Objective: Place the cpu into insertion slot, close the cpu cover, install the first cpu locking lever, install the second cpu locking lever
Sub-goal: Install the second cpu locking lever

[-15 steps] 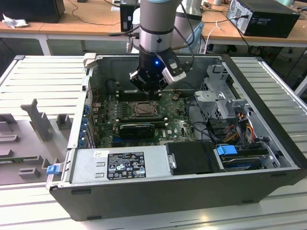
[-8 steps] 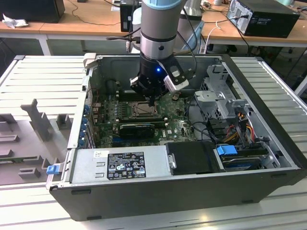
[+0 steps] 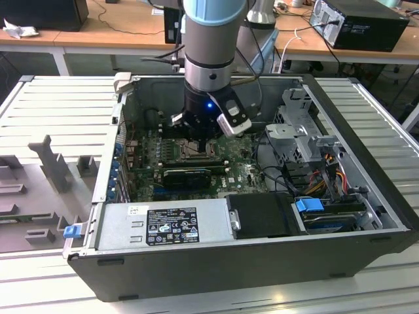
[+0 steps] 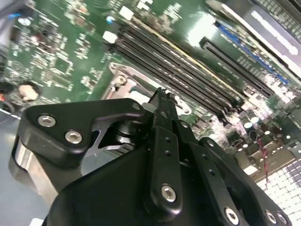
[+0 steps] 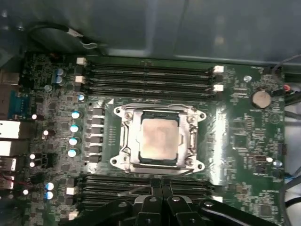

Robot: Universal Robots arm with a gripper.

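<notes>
The cpu (image 5: 159, 139) lies seated in the insertion slot (image 5: 123, 141) at the middle of the green motherboard (image 5: 240, 136), and we see the cpu cover (image 5: 160, 109) lying flat around it, framing the pale chip. The gripper (image 5: 161, 181) hangs just beside the socket over the memory slots (image 5: 146, 75), and we see its fingers (image 4: 164, 117) pressed together, holding nothing.

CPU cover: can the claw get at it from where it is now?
Probably yes. The claw hangs just above the motherboard, fingers together, beside the cpu cover, which lies flat over the cpu with nothing across it.
</notes>
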